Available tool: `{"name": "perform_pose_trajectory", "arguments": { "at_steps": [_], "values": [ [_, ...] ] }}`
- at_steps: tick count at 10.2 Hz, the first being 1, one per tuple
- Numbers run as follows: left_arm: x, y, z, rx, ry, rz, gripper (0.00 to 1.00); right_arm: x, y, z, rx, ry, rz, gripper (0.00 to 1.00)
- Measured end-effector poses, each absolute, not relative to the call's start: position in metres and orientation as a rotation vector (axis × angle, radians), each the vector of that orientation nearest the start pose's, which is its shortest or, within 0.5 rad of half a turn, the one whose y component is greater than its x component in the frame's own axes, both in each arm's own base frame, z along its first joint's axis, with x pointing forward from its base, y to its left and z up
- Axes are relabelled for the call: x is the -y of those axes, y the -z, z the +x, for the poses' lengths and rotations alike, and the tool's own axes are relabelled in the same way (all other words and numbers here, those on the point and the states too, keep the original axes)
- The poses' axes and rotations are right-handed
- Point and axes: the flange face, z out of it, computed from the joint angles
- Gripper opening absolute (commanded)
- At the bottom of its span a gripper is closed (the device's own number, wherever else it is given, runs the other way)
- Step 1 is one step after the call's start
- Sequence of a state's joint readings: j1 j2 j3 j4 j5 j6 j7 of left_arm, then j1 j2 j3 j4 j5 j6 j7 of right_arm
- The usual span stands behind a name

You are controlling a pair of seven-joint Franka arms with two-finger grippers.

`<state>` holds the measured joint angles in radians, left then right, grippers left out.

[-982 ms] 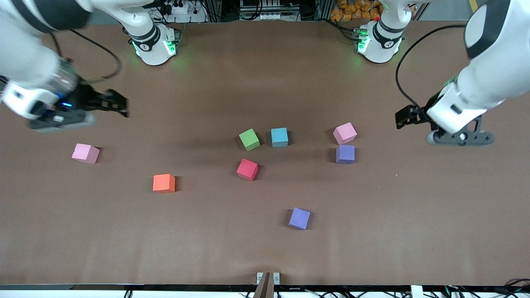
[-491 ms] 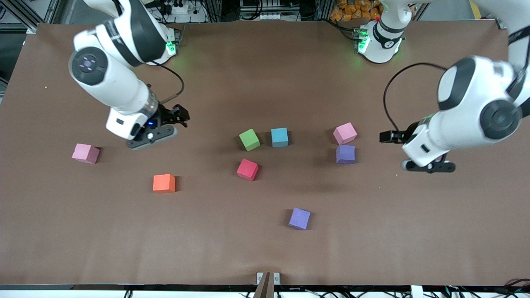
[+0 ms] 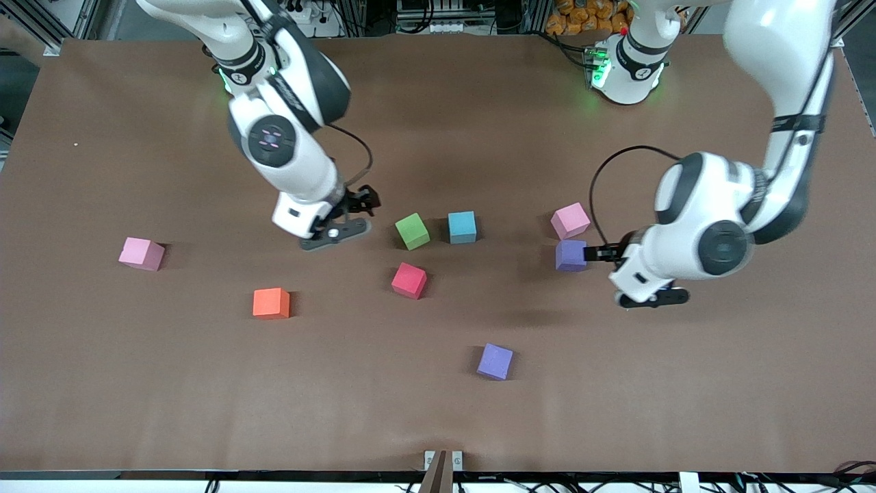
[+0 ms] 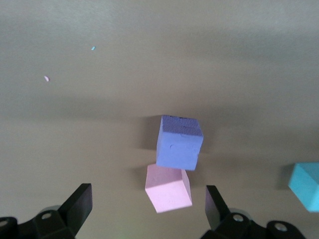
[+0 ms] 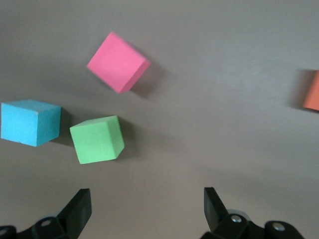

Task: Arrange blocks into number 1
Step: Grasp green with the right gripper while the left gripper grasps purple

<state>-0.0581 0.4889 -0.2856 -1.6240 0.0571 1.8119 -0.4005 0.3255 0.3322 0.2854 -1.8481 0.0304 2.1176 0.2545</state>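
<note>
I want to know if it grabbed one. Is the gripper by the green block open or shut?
Open. The right gripper holds nothing: its wrist view shows both fingers spread wide apart, with the green block lying untouched ahead of them.

Blocks all look like soft matte foam, no shine at all. Up close the purple block (image 4: 179,142) has a slightly pitted, grainy face, and the pink block (image 4: 168,188) touching it looks the same, just smoother. The green block (image 5: 97,139), light blue block (image 5: 30,122) and red block (image 5: 118,61) are flat, chalky colour with crisp edges. The surface (image 3: 438,411) is a dull brown sheet, paper or felt-like, with faint creases. Arm shells are glossy white plastic with shiny black joints. The left end effector (image 4: 147,206) and right end effector (image 5: 147,206) have matte black fingers that look like plastic.
</note>
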Motion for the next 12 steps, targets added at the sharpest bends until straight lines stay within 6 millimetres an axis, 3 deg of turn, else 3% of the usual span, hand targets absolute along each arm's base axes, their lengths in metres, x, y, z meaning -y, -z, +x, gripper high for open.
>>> {"name": "perform_pose_trajectory", "arguments": {
  "at_steps": [3,6,9,12],
  "values": [
    [0.216,-0.298,0.605,0.004,-0.431,-3.021,1.0,-0.384,-0.305,0.504,0.569,-0.139,-2.991,1.0],
    [0.224,-0.27,0.599,-0.023,-0.41,-3.035,1.0,-0.401,-0.282,0.497,0.582,-0.128,-2.974,1.0],
    [0.244,-0.256,0.588,-0.073,-0.435,-3.024,1.0,-0.414,-0.259,0.488,0.596,-0.148,-2.967,1.0],
    [0.242,-0.231,0.585,-0.093,-0.474,-2.991,1.0,-0.42,-0.241,0.483,0.593,-0.147,-2.973,1.0]
  ]
}}
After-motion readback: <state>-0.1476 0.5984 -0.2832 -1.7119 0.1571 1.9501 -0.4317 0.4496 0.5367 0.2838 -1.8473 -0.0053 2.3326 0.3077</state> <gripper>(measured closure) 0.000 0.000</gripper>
